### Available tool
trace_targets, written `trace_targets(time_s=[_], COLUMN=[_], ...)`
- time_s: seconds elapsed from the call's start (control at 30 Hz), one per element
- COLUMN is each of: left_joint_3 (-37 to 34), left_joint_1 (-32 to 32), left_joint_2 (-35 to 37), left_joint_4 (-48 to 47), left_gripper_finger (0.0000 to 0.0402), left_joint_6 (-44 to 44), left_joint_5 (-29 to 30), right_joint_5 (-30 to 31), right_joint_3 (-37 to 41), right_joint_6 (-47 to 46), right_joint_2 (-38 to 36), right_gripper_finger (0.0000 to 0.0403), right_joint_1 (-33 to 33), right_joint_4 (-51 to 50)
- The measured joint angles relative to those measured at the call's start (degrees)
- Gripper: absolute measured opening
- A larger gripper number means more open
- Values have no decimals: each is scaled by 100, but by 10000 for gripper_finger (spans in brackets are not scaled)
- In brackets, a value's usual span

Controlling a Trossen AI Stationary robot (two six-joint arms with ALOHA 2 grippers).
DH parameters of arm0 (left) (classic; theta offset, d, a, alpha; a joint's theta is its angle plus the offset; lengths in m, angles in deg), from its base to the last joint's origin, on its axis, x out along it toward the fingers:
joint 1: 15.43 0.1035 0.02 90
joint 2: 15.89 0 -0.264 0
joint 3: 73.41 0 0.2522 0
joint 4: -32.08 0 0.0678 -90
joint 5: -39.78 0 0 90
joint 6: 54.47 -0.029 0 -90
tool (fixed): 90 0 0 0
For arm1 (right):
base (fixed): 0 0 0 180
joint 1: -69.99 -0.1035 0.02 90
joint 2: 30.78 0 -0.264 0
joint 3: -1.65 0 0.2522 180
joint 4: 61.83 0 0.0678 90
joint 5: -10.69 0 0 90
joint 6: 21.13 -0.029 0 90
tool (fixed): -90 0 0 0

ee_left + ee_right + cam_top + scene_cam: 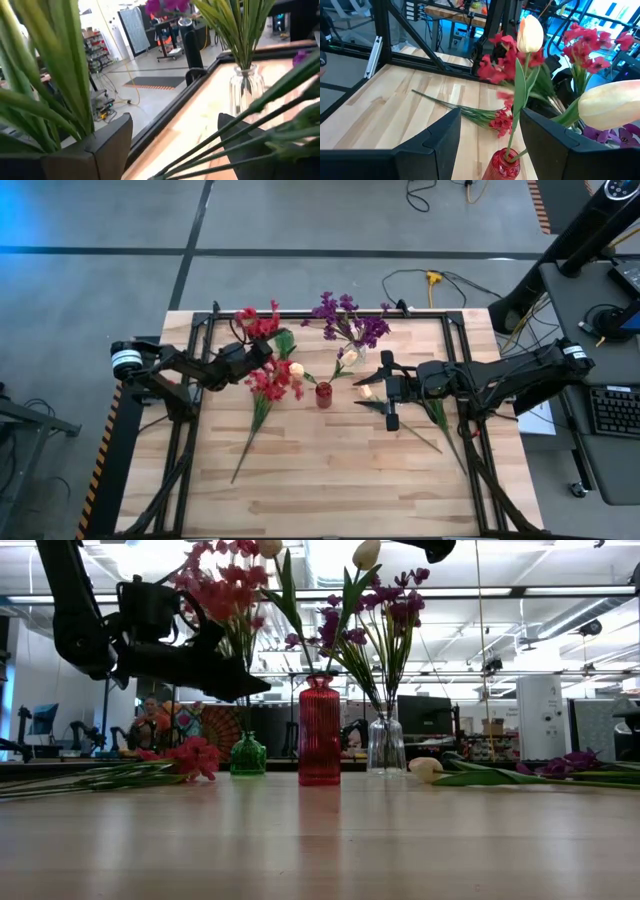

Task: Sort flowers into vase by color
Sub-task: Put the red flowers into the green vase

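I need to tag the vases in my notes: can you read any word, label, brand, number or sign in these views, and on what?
None can be read.
red vase: no label visible.
green vase: no label visible.
clear vase: no label visible.
Room equipment behind the table: any markings are too small or blurred to read.

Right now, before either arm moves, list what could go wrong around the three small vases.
1. The left gripper has stems of the tall red flower sprigs between its open fingers, close above the small green glass vase. Drawing back could snag leaves and tip it.
2. The right gripper, part open, is to the right of the cream tulip stem standing in the ribbed red glass vase. A sideways move might drag the tulip out or topple that vase.
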Motion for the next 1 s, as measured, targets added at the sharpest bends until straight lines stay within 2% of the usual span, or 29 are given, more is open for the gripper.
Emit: trace_targets(time_s=[1.0], left_joint_3=[-2], left_joint_1=[-82], left_joint_2=[248], left_joint_4=[-661], left_gripper_finger=[275], left_joint_6=[334], left_joint_5=[15], right_joint_5=[-4], right_joint_3=[-9], right_joint_6=[-41], right_joint_2=[0], right_gripper_finger=[196], right_joint_1=[0], right_joint_4=[0])
